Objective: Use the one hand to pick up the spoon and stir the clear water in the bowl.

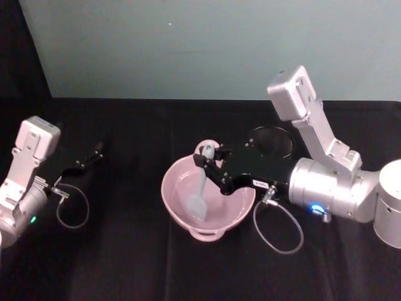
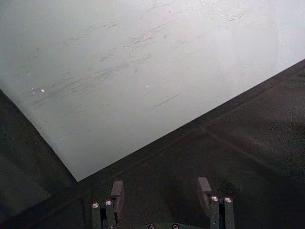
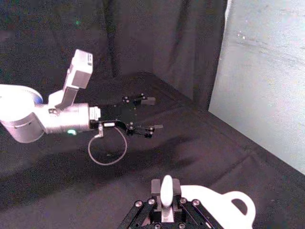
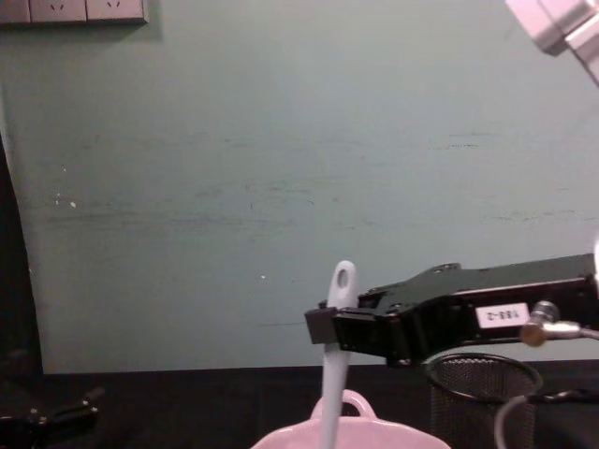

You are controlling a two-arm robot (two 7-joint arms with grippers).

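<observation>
Black cloth (image 1: 125,269) lies under everything, with a pale green wall (image 1: 207,44) behind it. At the far left the left gripper (image 1: 89,157) hangs idle over the cloth, well apart from the bowl, its jaws spread with nothing between them, and a grey cable (image 1: 74,210) loops beside its wrist. High on the wall at the left, the chest view shows the lower edge of white sockets (image 4: 75,9). Near the middle sits the bowl (image 1: 169,194), pale pink and glossy, with a small arched loop handle at its far rim; whether it holds water cannot be told. The spoon (image 1: 199,194) is slim and white, and its flat paddle head is down inside the bowl near the bottom. Its long handle rises almost upright towards the far rim, and the oval hole at its end shows just above the grip. The right gripper (image 1: 207,158), long, flat and black, reaches in from the right over the bowl's rim with its jaws clamped on the upper part of the handle. A small white label (image 4: 503,315) on its side appears to read 188-2. Just behind and to the right of the bowl stands a black wire-mesh cup (image 4: 482,393).
</observation>
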